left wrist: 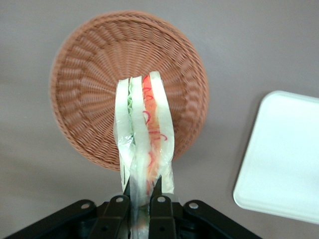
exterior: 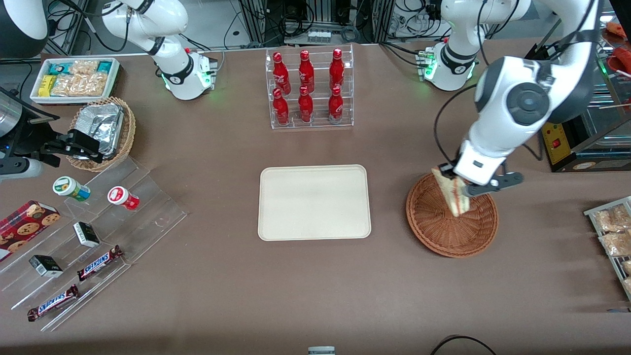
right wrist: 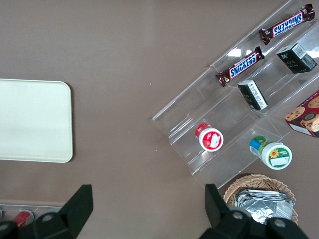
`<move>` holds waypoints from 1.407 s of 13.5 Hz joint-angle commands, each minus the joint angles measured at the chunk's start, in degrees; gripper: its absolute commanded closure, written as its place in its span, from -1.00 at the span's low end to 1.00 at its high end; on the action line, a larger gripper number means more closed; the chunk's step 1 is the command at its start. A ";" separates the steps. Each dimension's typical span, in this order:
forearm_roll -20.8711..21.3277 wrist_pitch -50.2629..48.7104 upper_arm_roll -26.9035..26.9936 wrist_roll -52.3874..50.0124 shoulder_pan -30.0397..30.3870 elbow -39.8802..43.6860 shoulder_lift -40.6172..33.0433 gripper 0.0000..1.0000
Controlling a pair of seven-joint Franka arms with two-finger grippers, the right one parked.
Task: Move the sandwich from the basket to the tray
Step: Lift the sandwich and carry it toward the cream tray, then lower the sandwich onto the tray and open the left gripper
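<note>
Jaws closed on my sandwich point(left wrist: 144, 134), gripper point(left wrist: 142, 201) hanging above the basket point(left wrist: 84, 99); the tray point(exterior: 314, 202) lies toward the table's middle.

Left arm bent downward; hand point(left wrist: 142, 201) fingers closed, pointing down.

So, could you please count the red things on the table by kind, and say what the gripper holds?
Red bottles in the clear rack: 6
Red-lidded cup on the clear stand: 1
Red cookie box: 1
Total: 8
The gripper is above the basket, shut on the sandwich; the tray holds nothing.
</note>
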 commanded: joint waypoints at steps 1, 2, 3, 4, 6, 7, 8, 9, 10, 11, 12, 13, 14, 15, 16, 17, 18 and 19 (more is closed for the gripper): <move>0.92 -0.47 -3.49 2.88 -0.33 1.00 2.48 1.00; 0.92 -0.29 -4.46 2.88 -1.29 1.18 3.18 1.00; 1.01 0.15 -4.74 2.88 -2.69 1.61 4.06 1.00; 1.09 1.20 -5.61 2.88 -3.92 2.31 5.55 1.00; 3.89 2.95 -9.03 2.80 -4.02 2.67 7.31 1.00; 5.04 4.01 -10.35 2.62 -4.20 2.85 8.28 1.00; 5.14 4.80 -11.41 2.53 -4.55 3.63 9.50 1.00; 5.14 5.07 -12.03 2.10 -4.72 4.60 10.91 1.00; 5.14 5.42 -12.82 1.75 -4.81 6.00 12.84 1.00; 5.31 5.34 -14.04 0.44 -4.81 7.58 14.42 1.00; 5.92 5.42 -14.58 -1.14 -5.51 9.07 16.09 1.00; 6.89 5.42 -14.58 -2.55 -6.56 10.57 17.59 1.00; 8.03 5.42 -14.67 -4.22 -7.18 11.98 19.34 1.00; 8.91 5.42 -15.37 -4.84 -7.27 12.77 20.75 1.00; 9.61 5.42 -16.07 -5.37 -7.27 13.65 22.16 1.00; 10.23 5.42 -16.25 -7.12 -7.45 14.44 23.30 1.00; 11.28 5.42 -16.25 -8.79 -8.41 15.58 24.71 1.00; 12.59 5.51 -16.25 -10.02 -8.76 16.72 26.20 1.00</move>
